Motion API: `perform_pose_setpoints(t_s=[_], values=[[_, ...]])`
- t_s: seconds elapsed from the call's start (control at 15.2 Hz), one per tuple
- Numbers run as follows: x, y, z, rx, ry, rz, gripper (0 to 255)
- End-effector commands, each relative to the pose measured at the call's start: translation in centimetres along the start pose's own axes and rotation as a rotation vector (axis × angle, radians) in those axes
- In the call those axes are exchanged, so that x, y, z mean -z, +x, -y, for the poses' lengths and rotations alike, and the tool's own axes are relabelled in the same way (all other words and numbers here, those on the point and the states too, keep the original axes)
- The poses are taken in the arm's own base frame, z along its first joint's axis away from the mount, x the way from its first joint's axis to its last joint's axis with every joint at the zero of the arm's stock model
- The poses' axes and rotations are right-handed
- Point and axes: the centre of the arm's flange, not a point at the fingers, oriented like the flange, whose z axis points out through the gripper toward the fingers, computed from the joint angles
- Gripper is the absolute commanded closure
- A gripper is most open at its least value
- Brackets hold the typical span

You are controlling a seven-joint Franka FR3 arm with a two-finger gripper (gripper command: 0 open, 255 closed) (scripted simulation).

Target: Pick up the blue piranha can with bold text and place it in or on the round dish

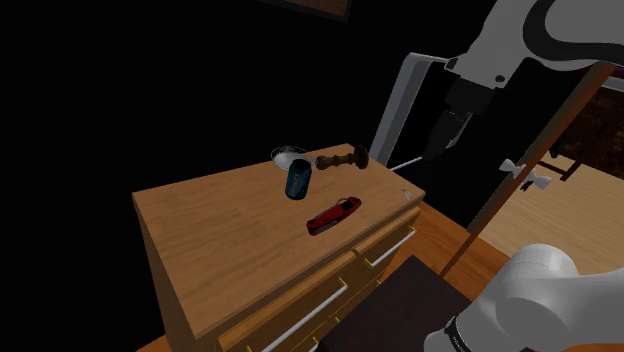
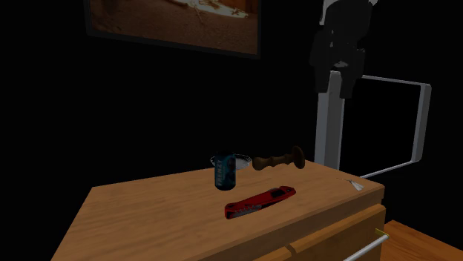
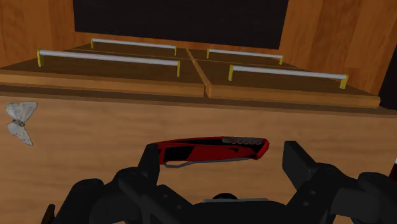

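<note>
**Two fingers spread high over the worktop, the can well off to one side**

Both black fingers (image 3: 296, 164) stand released and apart, grasping nothing. The white arm (image 1: 515, 45) carries them well above the wooden worktop (image 1: 210, 235), near one of its corners. Beneath them, seen between the two fingers and not touched, lies a red folding knife (image 3: 213, 150). Its long axis runs across the gap from one finger towards the other. A small pale butterfly-shaped piece (image 3: 19, 121) lies out to one finger's side. Past the worktop's edge are the drawer fronts (image 3: 108, 70) with their pale bar handles.

The blue can (image 1: 298, 181) stands upright on the worktop, long axis vertical. It is well below the fingers and well apart from them, towards the shoulder view's left and farther off than the knife. Its lettering is too small to read. The round dish (image 1: 287, 154) sits just beside the can, on the side away from the knife; whether the two touch cannot be told. A brown turned-wood tool (image 1: 346, 158) lies on its side between the fingers and the dish.

Judgement: the grasp is not yet begun. The coming move turns on one offset. The fingers must cross sideways over the worktop, then descend so that the upright can passes between them and is clasped across its round wall. The wooden tool, lying on that side, is the likeliest thing to be brushed.
</note>
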Motion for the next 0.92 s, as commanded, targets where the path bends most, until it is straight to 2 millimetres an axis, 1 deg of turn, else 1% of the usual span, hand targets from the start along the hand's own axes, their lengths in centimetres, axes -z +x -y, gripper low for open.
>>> perform_pose_setpoints(t_s=[0.0,0.86], values=[[0.0,0.0,0.0,0.000,0.000,0.000,0],[-8.9,14.8,3.4,0.004,-0.045,0.022,0]])
